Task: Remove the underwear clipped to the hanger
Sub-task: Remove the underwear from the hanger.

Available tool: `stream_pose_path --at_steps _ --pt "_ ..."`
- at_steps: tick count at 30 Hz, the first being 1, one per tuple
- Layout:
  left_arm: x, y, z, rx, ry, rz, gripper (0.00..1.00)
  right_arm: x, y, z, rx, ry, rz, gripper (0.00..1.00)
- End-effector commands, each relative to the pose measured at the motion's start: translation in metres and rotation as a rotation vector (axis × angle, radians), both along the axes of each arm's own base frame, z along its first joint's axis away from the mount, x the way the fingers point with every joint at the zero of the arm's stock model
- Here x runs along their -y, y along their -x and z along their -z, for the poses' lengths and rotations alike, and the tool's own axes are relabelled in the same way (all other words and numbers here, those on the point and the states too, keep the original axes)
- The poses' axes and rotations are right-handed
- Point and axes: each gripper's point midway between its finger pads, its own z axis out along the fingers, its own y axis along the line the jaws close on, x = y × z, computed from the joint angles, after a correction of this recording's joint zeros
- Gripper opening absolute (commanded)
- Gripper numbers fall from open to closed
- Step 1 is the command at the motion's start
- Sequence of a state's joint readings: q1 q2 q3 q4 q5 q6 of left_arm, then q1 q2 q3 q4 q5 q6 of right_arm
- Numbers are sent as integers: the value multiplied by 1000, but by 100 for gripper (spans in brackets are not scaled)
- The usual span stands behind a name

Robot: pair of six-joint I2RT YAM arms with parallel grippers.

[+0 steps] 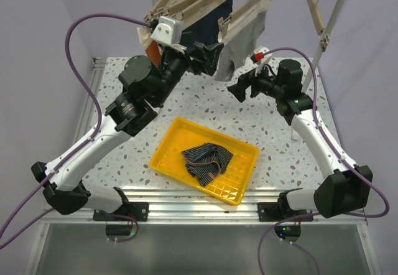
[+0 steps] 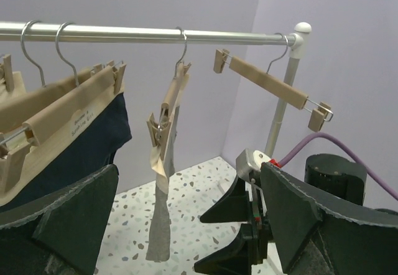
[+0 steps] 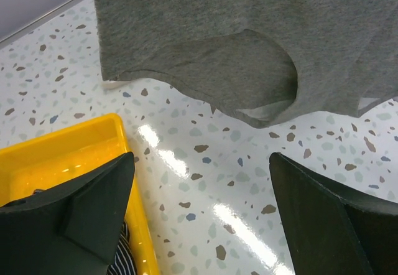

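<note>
The right pincer [image 1: 235, 90] is hanging spread wide with nothing between its jaws, just below and beside the soft grey cloth briefs [image 1: 235, 56], whose lower hem is drooping directly ahead of it in the wrist view. The left pincer [image 1: 208, 54], equally spread and empty, is sitting up beside the navy cloth briefs [image 1: 210, 21] clipped to a tan wooden clip hanger [image 2: 68, 116]. A navy striped pair [image 1: 207, 161] is lying in the yellow plastic tray [image 1: 244, 191] below and to the left of the right pincer. To do this step well, the right pincer should probably be rising so both jaws straddle the grey hem, closing on a full fold of fabric, then pulling downward, away from the clips.
</note>
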State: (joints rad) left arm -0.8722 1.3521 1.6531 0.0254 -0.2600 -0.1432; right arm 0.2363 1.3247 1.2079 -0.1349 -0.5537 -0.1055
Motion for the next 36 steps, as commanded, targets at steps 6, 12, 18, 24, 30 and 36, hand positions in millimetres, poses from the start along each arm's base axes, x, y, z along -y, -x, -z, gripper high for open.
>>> stream_pose_path --at_steps 6,12,18,24,30,36 --pt "-6 -25 -32 -34 86 -67 100 -10 -22 -16 110 6 132 90" --pt "-3 -42 -46 -54 116 -75 99 -20 -33 -31 202 -3 178 87" --pt "2 -59 -41 -67 123 -52 98 -34 -40 -45 254 -28 188 83" --pt "8 -75 -45 -57 124 -29 97 -49 -29 -73 268 -122 150 82" --pt "5 -74 -48 -48 124 -22 96 -51 -4 -89 238 -202 101 82" --pt "4 -74 -50 -37 136 -11 96 -55 -14 -101 204 -236 141 82"
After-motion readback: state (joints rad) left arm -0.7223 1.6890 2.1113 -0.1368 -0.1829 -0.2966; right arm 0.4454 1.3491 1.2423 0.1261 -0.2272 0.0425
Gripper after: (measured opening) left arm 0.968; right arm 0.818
